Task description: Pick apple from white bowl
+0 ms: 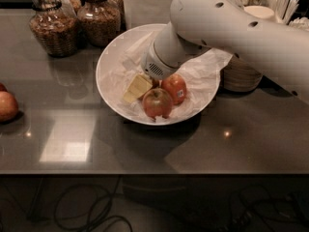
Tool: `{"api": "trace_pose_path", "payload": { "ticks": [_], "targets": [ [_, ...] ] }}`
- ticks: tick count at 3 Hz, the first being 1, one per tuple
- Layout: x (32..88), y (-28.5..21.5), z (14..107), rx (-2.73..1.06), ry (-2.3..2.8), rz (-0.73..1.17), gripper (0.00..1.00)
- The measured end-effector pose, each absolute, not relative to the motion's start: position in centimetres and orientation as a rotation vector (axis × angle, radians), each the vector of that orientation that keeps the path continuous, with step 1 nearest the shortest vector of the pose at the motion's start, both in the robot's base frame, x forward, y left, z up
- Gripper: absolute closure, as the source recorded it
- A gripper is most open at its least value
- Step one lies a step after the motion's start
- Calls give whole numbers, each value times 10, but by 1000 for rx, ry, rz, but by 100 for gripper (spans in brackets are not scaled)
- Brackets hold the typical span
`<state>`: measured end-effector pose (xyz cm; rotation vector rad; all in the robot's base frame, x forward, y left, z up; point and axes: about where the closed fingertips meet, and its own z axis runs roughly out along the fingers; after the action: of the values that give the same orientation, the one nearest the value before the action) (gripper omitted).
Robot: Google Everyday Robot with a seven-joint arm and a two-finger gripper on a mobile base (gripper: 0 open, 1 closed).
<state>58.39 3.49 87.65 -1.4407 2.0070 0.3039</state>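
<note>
The white bowl (108, 76), wide and lined with crumpled white paper, stands mid-table. My gripper (139, 87) reaches down into it from the right, its beige tip just left of two apples. The front apple (157, 103) shows its stem dimple on top. The redder apple (174, 88) behind it carries a small white sticker. A third, reddish apple shows in part in the bowl; the wrist (161, 62) covers the bowl's middle.
Two glass jars (53, 30) of brown snacks stand at the back left. A stack of beige bowls (241, 76) and a cup of utensils (277, 4) stand at the right. Another apple (7, 106) lies on the table at the left edge.
</note>
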Motion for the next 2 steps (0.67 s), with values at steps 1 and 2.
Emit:
{"api": "trace_pose_path", "payload": {
  "ticks": [1,2],
  "targets": [
    [583,26,869,-1421,2035,302,15],
    [582,19,866,-1408,2051,300,15]
  ]
}}
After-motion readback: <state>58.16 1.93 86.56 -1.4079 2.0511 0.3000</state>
